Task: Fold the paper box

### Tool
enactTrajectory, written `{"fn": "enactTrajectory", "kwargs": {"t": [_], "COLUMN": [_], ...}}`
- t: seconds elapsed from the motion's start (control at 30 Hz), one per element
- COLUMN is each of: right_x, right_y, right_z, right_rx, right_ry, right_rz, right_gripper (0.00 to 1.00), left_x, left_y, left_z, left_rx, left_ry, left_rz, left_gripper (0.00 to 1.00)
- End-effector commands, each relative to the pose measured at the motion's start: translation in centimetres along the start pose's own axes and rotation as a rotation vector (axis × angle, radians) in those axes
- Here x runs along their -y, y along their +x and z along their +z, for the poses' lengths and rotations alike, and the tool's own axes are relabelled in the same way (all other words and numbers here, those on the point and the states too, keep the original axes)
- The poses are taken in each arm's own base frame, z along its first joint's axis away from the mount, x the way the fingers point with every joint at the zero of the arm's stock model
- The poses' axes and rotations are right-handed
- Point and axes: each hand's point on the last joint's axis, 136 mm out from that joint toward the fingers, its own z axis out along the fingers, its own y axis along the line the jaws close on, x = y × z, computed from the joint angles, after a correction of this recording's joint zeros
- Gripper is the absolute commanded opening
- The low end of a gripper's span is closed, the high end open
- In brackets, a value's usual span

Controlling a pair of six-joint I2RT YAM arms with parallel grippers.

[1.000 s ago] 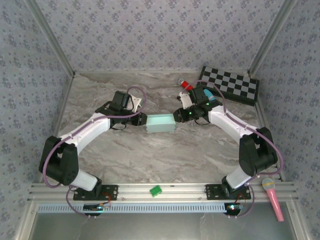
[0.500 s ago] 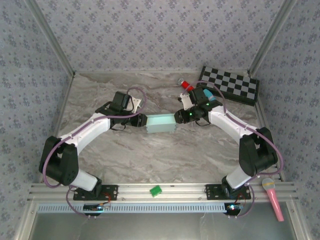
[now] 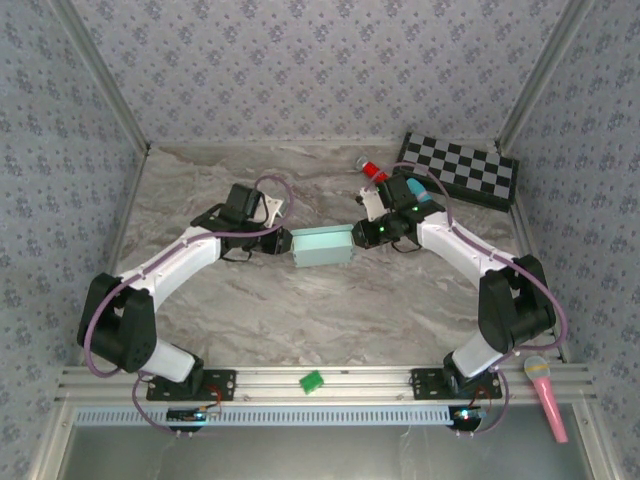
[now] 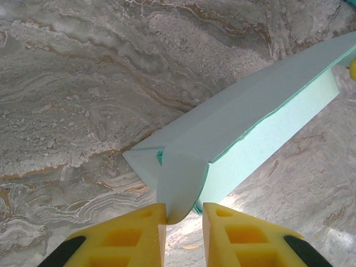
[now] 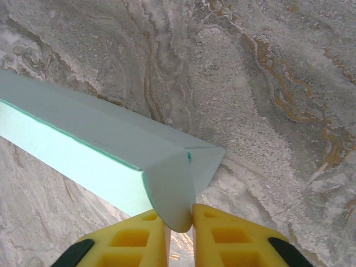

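Top external view has the left gripper (image 3: 283, 241) at the left end of the paper box (image 3: 322, 245), which lies mid-table between the arms. Its yellow fingers (image 4: 133, 233) seem nipped onto the rounded end flap, though one side is hard to read. At the box's right end the right gripper (image 3: 356, 236) pinches the matching flap, likely so both ends tuck in while each arm braces the other; bare table (image 3: 300, 310) lies on the box's near side, and a checkerboard (image 3: 460, 170) crowds beyond its right end.
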Motion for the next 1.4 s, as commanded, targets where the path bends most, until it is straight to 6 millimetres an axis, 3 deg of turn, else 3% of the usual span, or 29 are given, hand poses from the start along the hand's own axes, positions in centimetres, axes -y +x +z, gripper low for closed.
{"fn": "enactTrajectory", "kwargs": {"t": [0.0,0.9,1.37], "right_x": [-1.1,-2.3,-2.9], "right_y": [-0.1,-0.3,-0.4], "right_z": [-0.5,-0.1,0.1], "right_rx": [0.005,-0.01,-0.014], "right_ry": [-0.04,-0.047,-0.071], "right_rz": [-0.01,-0.038,-0.042], "right_gripper": [0.17,0.18,0.19], "left_x": [1.4,2.5,1.7], "left_y": [-1.3,-1.2,0.0], "left_z": [-0.9,0.0,0.9], "left_rx": [0.039,0.024,-0.031], "left_ry": [0.043,0.075,0.022], "left_rz": [0.026,0.023,0.036], "left_gripper": [0.23,0.25,0.24]}}
